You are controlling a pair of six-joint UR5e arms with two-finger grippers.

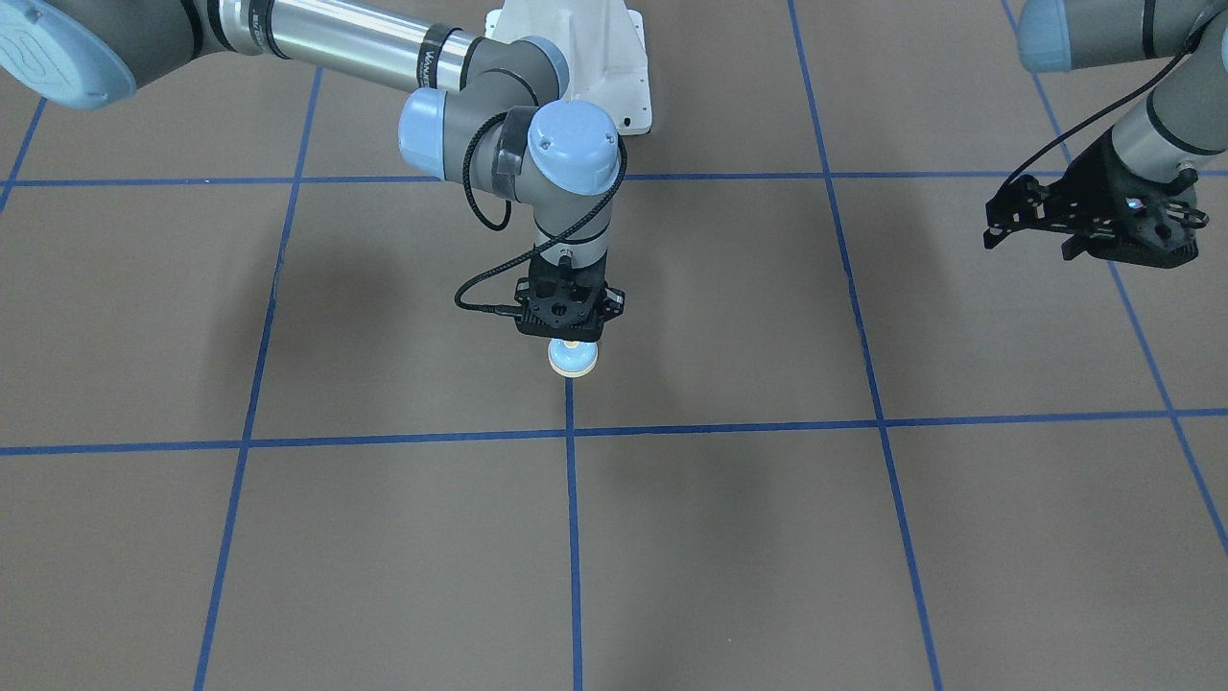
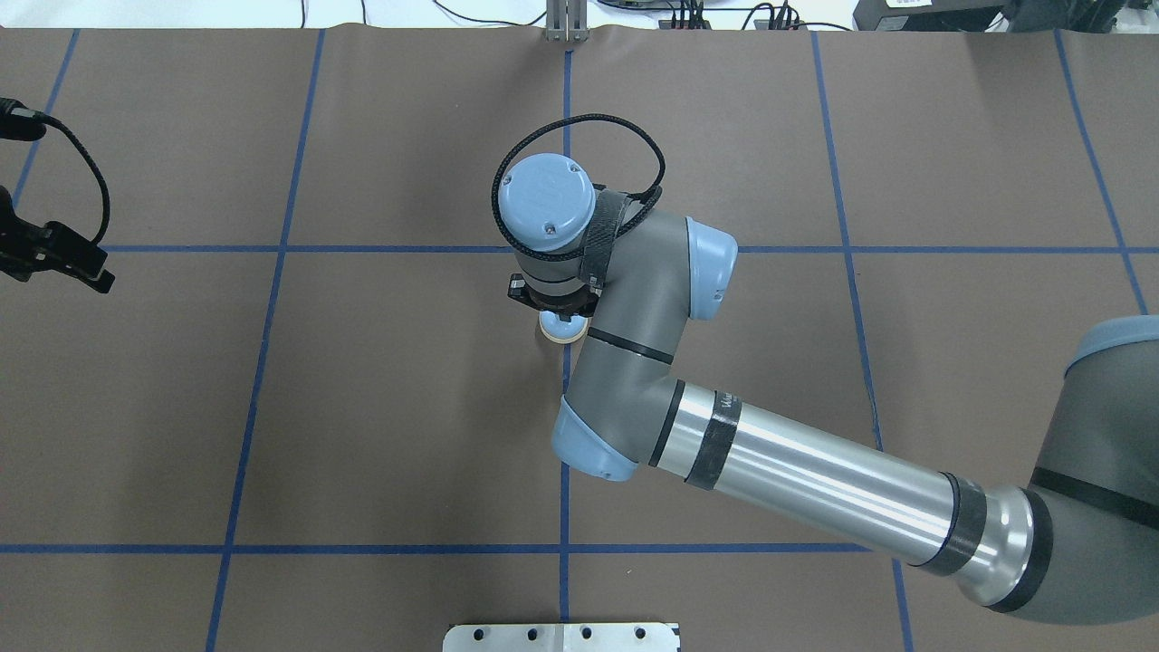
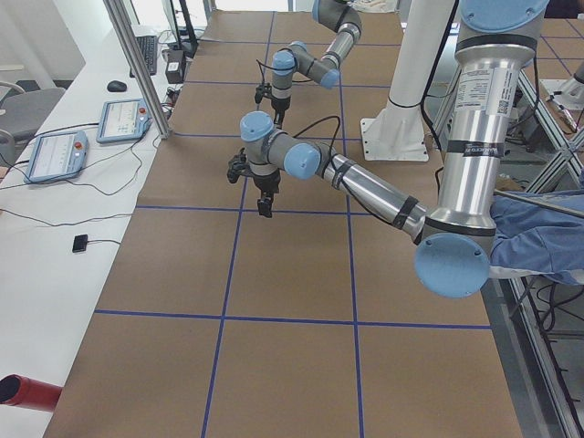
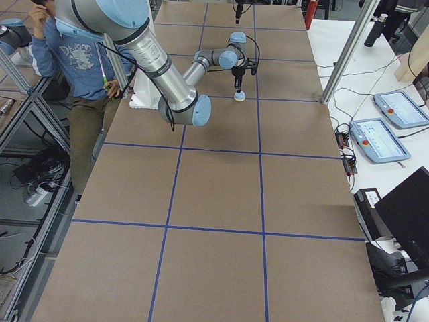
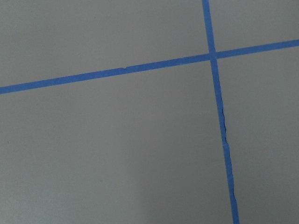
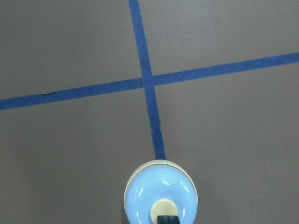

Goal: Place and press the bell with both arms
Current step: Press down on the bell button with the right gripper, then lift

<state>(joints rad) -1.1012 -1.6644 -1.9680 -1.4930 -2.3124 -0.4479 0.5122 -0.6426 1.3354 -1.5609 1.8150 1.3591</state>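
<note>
The bell [image 1: 573, 360] stands on the brown table at its middle, on a blue tape line. It is a light-blue dome with a cream base and button, and it also shows in the overhead view [image 2: 561, 330] and the right wrist view [image 6: 160, 193]. My right gripper [image 6: 167, 219] points straight down over it. Its fingertips are shut together and rest on the cream button. My left gripper [image 1: 998, 226] hangs above the table far off to the robot's left, with nothing seen in it. It is wide open. The left wrist view shows only bare table.
Blue tape lines [image 1: 572, 537] divide the brown table into squares. The robot's white base [image 1: 595, 58] stands behind the bell. A person [image 4: 74, 60] stands beside the table at the robot's side. Teach pendants [image 4: 395, 107] lie on the white bench along the far edge.
</note>
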